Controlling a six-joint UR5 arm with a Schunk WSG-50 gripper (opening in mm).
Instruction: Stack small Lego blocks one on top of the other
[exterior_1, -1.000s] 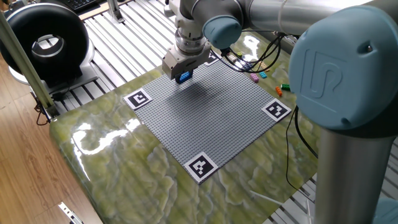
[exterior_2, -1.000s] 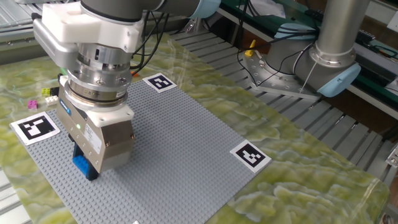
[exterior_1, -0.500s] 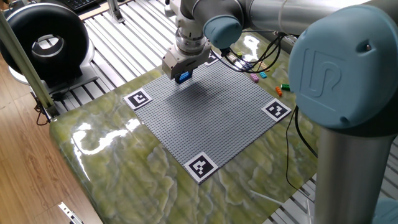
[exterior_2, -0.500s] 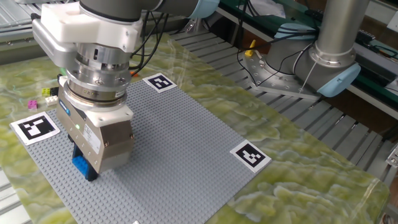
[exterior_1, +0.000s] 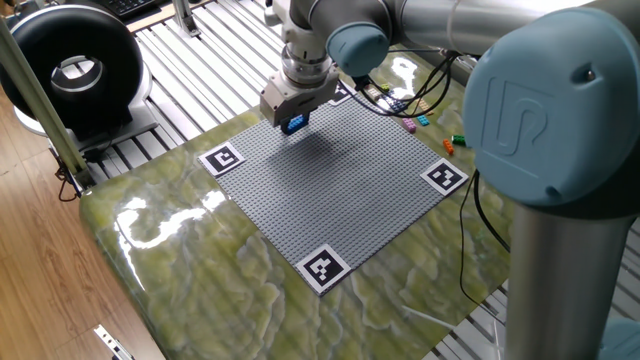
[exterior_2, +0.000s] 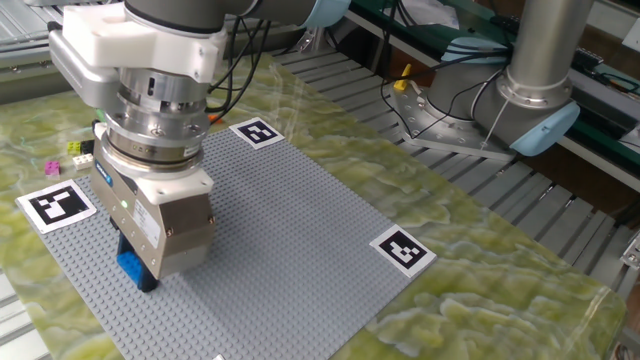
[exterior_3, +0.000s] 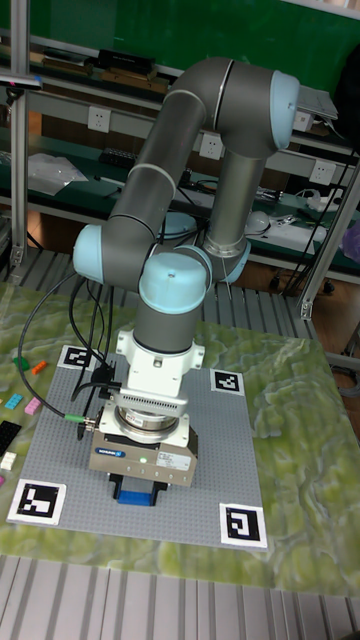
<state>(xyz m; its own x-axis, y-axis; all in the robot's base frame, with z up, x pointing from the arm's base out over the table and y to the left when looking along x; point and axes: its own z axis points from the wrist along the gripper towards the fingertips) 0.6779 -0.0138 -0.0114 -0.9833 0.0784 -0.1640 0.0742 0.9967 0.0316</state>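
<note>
Jaws of the gripper (exterior_2: 135, 268) clench a blue Lego block (exterior_2: 131, 267) between them. It sits low over the grey baseplate (exterior_2: 290, 230)

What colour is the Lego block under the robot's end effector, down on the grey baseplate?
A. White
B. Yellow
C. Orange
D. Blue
D: a blue block shows beneath the end effector, low over the grey baseplate.
</note>
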